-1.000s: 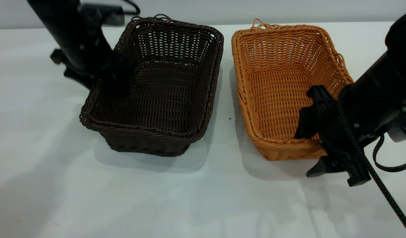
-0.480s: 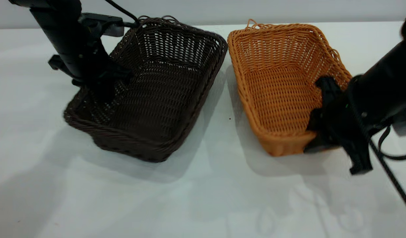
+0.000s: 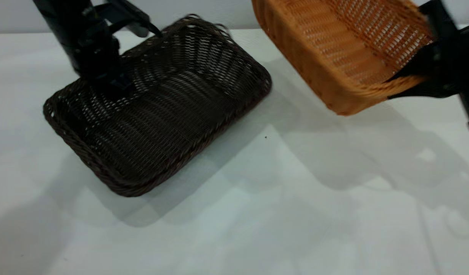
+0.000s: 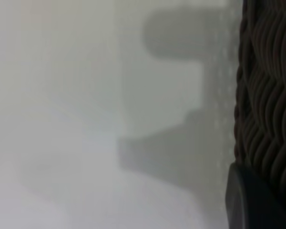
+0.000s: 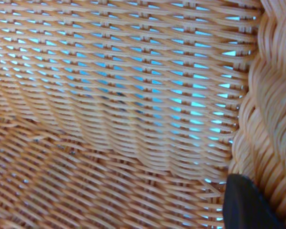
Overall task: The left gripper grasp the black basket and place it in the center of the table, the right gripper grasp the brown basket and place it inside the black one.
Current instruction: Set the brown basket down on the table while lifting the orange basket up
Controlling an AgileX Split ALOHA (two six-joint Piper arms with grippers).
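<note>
Two woven baskets are held at once, and that is where the risk lies. Nearest the camera, the wide, plain white-grey worktop point(image 3: 257, 214) carries only shadows. Farther in, the rectangular, very dark brown-black wicker basket point(image 3: 158, 118) sits skewed on the worktop with its long axis on a diagonal, and the left gripper point(image 3: 104, 82) pinches its rim at the far left side, fingers clenched on the braid; the left wrist view shows that dark wall point(image 4: 269, 95) directly beside the fingers with the worktop beyond. Because the hold is at one edge only, I judge the basket could pivot around the fingers as it is dragged and end off-centre or crooked, leaving a poor opening for nesting. Farthest back, the rectangular orange-tan wicker basket point(image 3: 345, 49) hangs clear of the worktop, steeply tilted, its free end drooping away from the right gripper point(image 3: 429, 78), whose fingers grip the rim at the right end; the right wrist view shows the braided rim point(image 5: 271, 95) pressed against one finger. A one-sided pinch on springy wicker may slip or let the basket swing, so its low corner could strike the dark rim and knock it aside before the dark basket is settled.
</note>
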